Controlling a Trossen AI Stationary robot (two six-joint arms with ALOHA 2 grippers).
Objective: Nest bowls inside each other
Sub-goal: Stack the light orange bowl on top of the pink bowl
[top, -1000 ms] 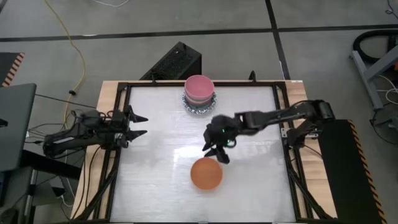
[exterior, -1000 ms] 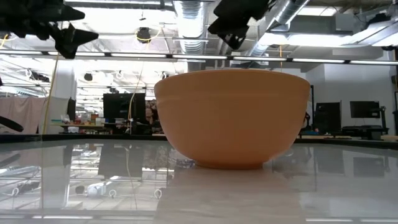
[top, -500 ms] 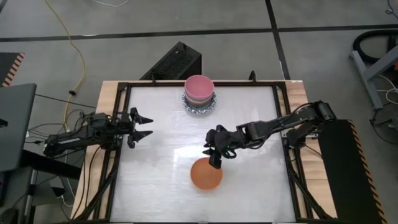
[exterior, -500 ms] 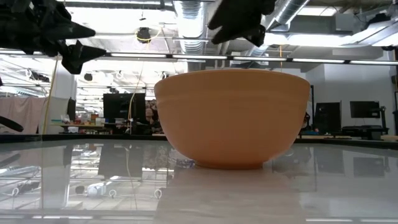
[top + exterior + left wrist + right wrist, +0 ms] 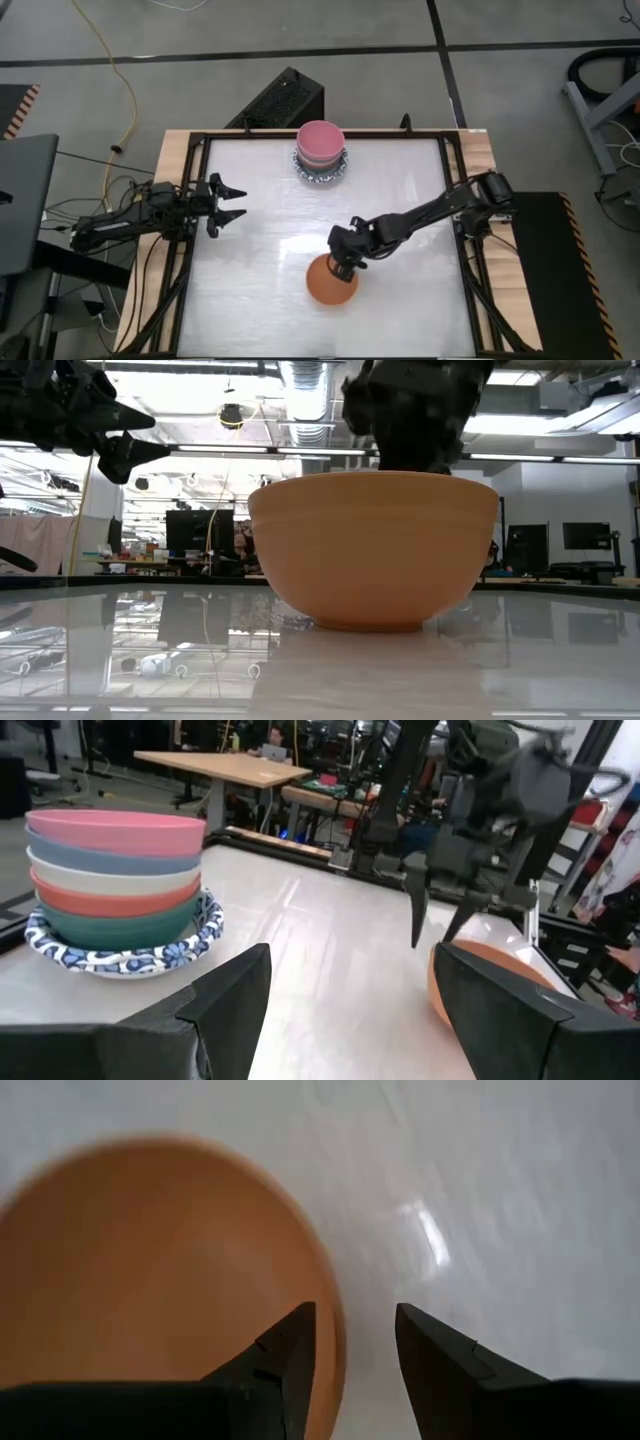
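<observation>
An orange bowl (image 5: 331,281) sits alone on the near half of the glossy white worktop (image 5: 260,230), directly under the right gripper (image 5: 345,268), whose jaws stand parted astride the bowl's rim, one finger inside the wall and one outside, not yet pinched on it. In the right wrist view the rim (image 5: 335,1342) runs up between the two dark fingers (image 5: 283,1363). The bowl looks rigid and light, likely plastic or melamine, with a smooth, slightly slick wall that curves down to a narrow foot. A pinch on the thin rim seems the only workable hold, and the bowl may swing or tilt from a single-point grip, so a firm squeeze and a level lift would be wise. On so shiny a surface it could also skate if nudged sideways before the jaws meet.

Well beyond the jaws, by the far edge of the worktop, the stack of bowls (image 5: 320,149) already stands nested: pink (image 5: 115,825) on top, then blue, cream, red and teal, seated in a white bowl with a blue-patterned rim (image 5: 120,956). How many patterned bowls lie under it cannot be told. Nothing shows on the worktop between the orange bowl and the stack.

The left gripper (image 5: 228,200) waits off to the side near the left edge of the worktop, jaws spread and holding nothing, well apart from both the orange bowl and the stack.
</observation>
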